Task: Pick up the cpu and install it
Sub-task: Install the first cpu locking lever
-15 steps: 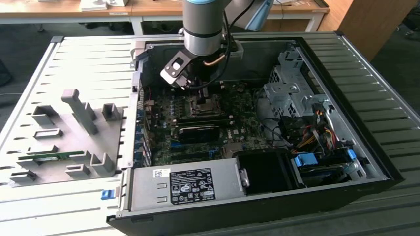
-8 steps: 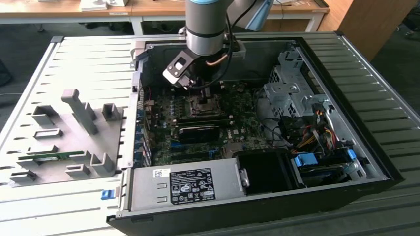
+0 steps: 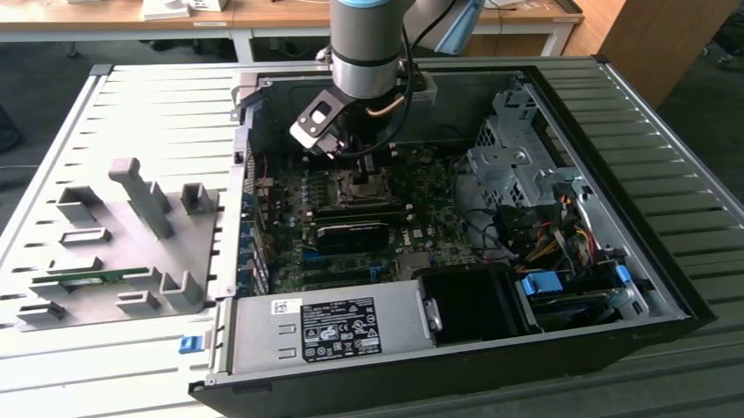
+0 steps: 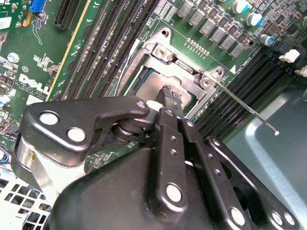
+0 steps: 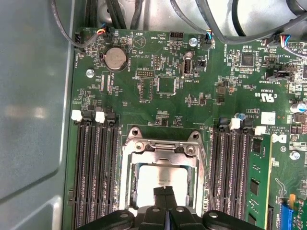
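Exterior view: my arm (image 3: 369, 52) reaches down into the open computer case (image 3: 651, 261), which lies on a slatted grey table (image 3: 139, 113). My gripper (image 3: 362, 165) hangs over the socket (image 3: 362, 185) on the motherboard (image 3: 348, 252). A grey fixture tray (image 3: 117, 252) lies on the table towards the exterior view's left, right beside the case.

Second wrist view: my gripper (image 4: 169, 95) has its two fingertips (image 4: 166, 91) pressed together, with no gap between them and nothing clamped. The tips are right over the cpu (image 4: 152, 86), whose silver-grey top lies inside the socket's metal frame (image 4: 158, 52) (contact or a hair's clearance, I cannot tell). The thin retention lever (image 4: 244, 108) stands out to one side of the frame.

First wrist view: the cpu (image 5: 160, 179) sits flat and square within the socket frame (image 5: 163, 148), between two banks of memory slots (image 5: 96, 167). My closed gripper (image 5: 165, 194) lies over the near edge of the chip's metal top.
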`<state>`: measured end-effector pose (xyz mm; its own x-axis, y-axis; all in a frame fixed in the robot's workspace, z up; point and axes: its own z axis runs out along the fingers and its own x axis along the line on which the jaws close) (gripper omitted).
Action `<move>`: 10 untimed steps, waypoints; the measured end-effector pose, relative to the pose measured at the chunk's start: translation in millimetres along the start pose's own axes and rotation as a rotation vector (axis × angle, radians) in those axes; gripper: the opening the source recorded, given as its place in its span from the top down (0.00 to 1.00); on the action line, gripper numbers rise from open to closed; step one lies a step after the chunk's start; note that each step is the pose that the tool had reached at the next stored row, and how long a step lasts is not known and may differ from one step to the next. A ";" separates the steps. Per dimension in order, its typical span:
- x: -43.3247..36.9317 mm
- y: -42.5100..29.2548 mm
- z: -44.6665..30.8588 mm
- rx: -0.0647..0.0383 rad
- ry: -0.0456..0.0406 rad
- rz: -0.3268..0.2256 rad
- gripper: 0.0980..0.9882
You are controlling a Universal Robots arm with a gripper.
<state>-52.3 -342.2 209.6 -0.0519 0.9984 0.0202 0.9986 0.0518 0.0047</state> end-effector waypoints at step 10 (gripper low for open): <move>0.1 0.2 -5.1 0.000 -0.0001 0.000 0.97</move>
<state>-52.1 -342.2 214.7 -0.0521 0.9984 0.0201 0.9986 0.0520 0.0047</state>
